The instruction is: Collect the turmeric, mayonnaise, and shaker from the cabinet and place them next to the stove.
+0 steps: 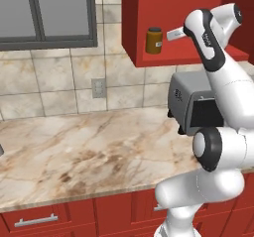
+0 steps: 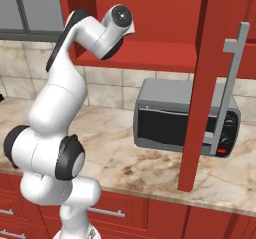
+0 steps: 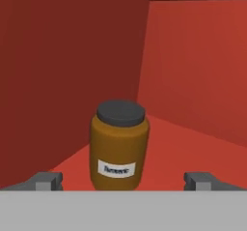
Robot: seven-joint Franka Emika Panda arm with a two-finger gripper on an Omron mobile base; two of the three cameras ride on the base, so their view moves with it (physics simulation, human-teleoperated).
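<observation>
From the left base view I see the turmeric (image 1: 154, 40) upright on the cabinet (image 1: 149, 13) shelf above the table (image 1: 84, 151), from the right my arm reaching in, and in the hand view my claw (image 3: 124, 180) spread wide before the jar, so I'd advance straight, centring it before closing.

The turmeric (image 3: 119, 147) label carries dark print too blurred to read in the hand view, and too small to read in the left base view. The claw (image 3: 124, 180) fingertips (image 3: 47, 180) are cut off low, just stubs showing. In the right base view the cabinet (image 2: 150, 53) door covers part of the toaster oven (image 2: 165, 115), and the arm hides the cabinet's left shelf.
</observation>
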